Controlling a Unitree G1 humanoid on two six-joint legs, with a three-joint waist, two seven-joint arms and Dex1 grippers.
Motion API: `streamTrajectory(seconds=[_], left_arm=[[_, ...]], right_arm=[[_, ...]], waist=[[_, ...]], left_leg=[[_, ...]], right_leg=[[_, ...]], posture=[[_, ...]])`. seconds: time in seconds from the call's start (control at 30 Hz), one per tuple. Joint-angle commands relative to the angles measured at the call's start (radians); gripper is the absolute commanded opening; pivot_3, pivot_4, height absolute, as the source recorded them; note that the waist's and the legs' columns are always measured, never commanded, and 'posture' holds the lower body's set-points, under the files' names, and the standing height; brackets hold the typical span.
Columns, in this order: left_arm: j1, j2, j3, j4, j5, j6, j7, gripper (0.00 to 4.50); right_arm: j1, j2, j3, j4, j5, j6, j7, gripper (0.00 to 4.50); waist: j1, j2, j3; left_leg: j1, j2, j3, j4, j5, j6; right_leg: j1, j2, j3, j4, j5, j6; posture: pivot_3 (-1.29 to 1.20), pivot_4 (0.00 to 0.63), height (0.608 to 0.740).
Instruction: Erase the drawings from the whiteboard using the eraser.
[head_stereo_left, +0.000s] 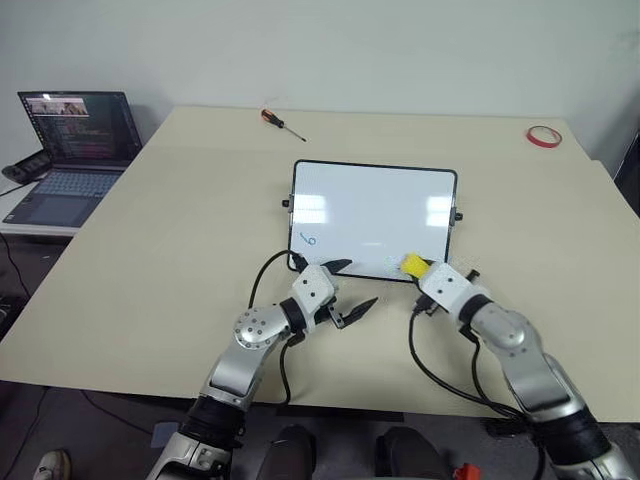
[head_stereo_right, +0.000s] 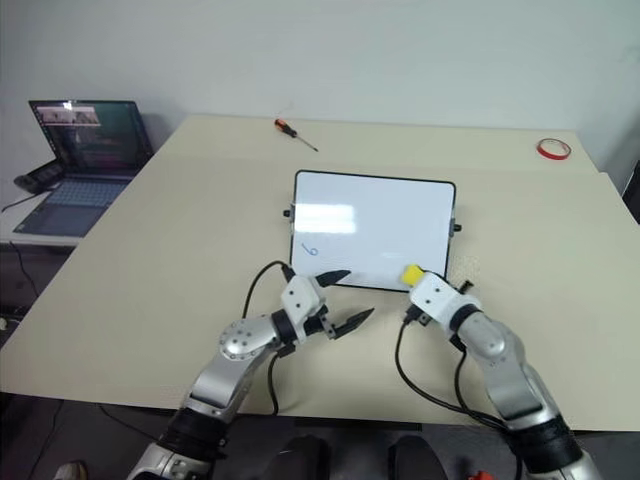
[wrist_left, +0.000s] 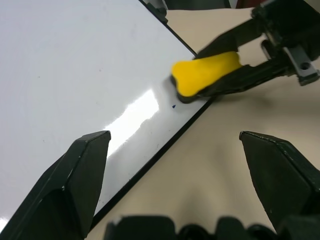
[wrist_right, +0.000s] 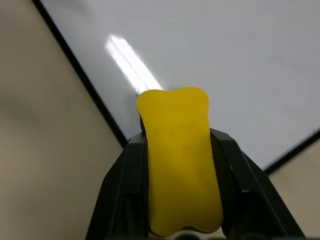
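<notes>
1. Beige table (head_stereo_left: 150, 250) is carrying a whiteboard (head_stereo_left: 375, 215) at its middle, with a laptop (head_stereo_left: 70, 150) sitting off its far left.
2. One blue drawing (head_stereo_left: 308, 240) is showing at the whiteboard's near left corner.
3. Right gripper (wrist_right: 177, 125) jaws are clamping the yellow eraser (head_stereo_left: 414, 265) at the board's near right edge.
4. Left gripper (head_stereo_left: 345, 290) jaws are standing wide apart and empty by the near left corner.
5. A screwdriver (head_stereo_left: 282, 123) and red tape ring (head_stereo_left: 544, 136) are lying at the far edge.

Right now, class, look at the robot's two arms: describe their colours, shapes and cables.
Both arms are silver-grey metal with rounded joint housings and white blocky wrist units. The left pincer has two black, pointed, wedge-shaped fingers; the right pincer has black fingers too. A black cable loops from each wrist back along the arm. No markings are legible.
</notes>
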Motion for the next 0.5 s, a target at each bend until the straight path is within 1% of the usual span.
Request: streamTrajectory(seconds=[0.03, 0.17, 0.33, 0.5], left_arm=[[-0.028, -0.008, 0.008, -0.022, -0.012, -0.008, -0.002, 4.50], [-0.027, -0.013, 0.002, -0.020, -0.013, -0.011, -0.003, 4.50], [-0.029, -0.018, -0.001, -0.018, -0.013, -0.012, -0.007, 4.50], [-0.028, -0.016, 0.001, -0.020, -0.014, -0.012, -0.013, 4.50]], right_arm=[[0.064, -0.034, -0.063, 0.015, -0.010, 0.073, 0.000, 1.28], [0.083, -0.044, -0.090, -0.016, 0.002, 0.072, 0.006, 1.28], [0.037, 0.007, -0.098, -0.036, 0.052, 0.037, -0.007, 1.28], [0.009, 0.067, -0.075, -0.063, 0.111, -0.113, 0.009, 1.28]], waist=[[-0.002, 0.000, 0.000], [-0.004, -0.001, -0.001], [-0.010, -0.002, 0.000], [-0.010, -0.001, 0.000]], left_leg=[[0.000, 0.000, 0.000, 0.000, 0.000, 0.000], [0.001, 0.000, 0.001, 0.000, 0.000, 0.000], [0.001, 0.001, 0.001, 0.000, 0.000, 0.000], [0.000, 0.001, 0.001, -0.001, 0.000, 0.000]], right_leg=[[0.000, 0.000, 0.000, 0.000, 0.000, 0.000], [0.001, 0.000, 0.001, 0.000, 0.000, 0.001], [0.001, 0.000, 0.001, 0.000, 0.000, 0.001], [-0.002, 0.001, 0.001, 0.000, 0.000, 0.001]], posture=[[0.00, 0.150, 0.740], [0.00, 0.150, 0.740], [0.00, 0.150, 0.740], [0.00, 0.150, 0.740]])
